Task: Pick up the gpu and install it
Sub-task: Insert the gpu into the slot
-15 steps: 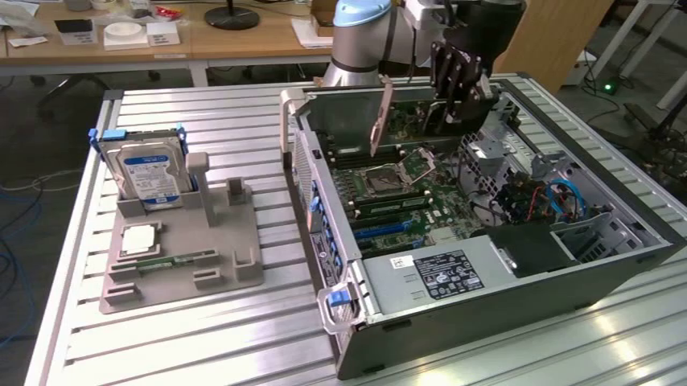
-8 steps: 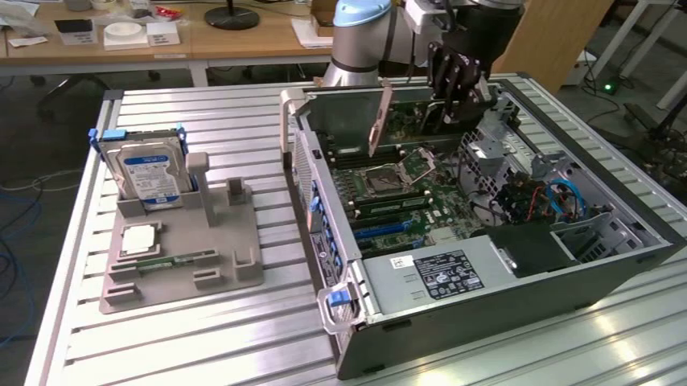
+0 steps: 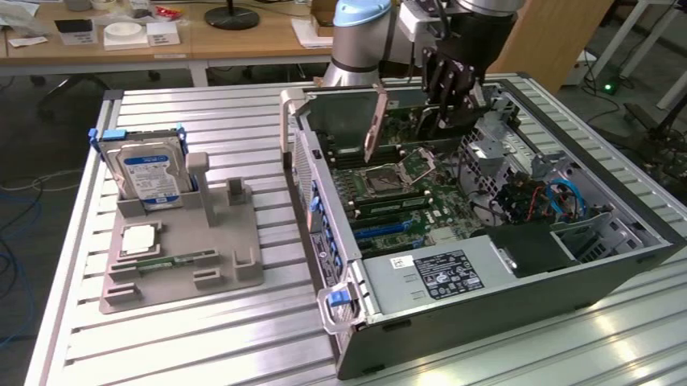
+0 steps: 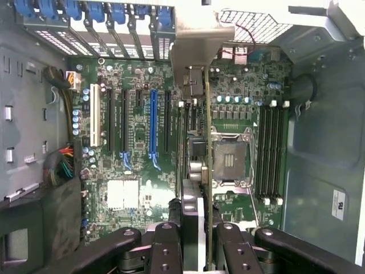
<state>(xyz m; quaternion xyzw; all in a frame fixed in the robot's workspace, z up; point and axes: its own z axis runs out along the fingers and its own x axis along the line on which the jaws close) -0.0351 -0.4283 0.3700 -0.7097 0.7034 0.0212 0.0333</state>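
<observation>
robot arm (image 3: 359, 32): one
gripper (image 4: 199, 231): one
gpu (image 4: 197, 48): one, between the gripper's fingers
computer case (image 3: 483, 314): one, on the exterior view's right
processor socket (image 4: 228, 160): one
memory slots (image 4: 271, 154): four, side by side
grey holder (image 3: 231, 269): one, on the exterior view's left
hard drive (image 3: 150, 177): one
memory stick (image 3: 172, 262): one
processor chip (image 3: 140, 240): one
slatted table (image 3: 215, 338): one

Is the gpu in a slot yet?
Out. The pincer holds the gpu on edge above the motherboard, off to one side of the blue slot.
</observation>
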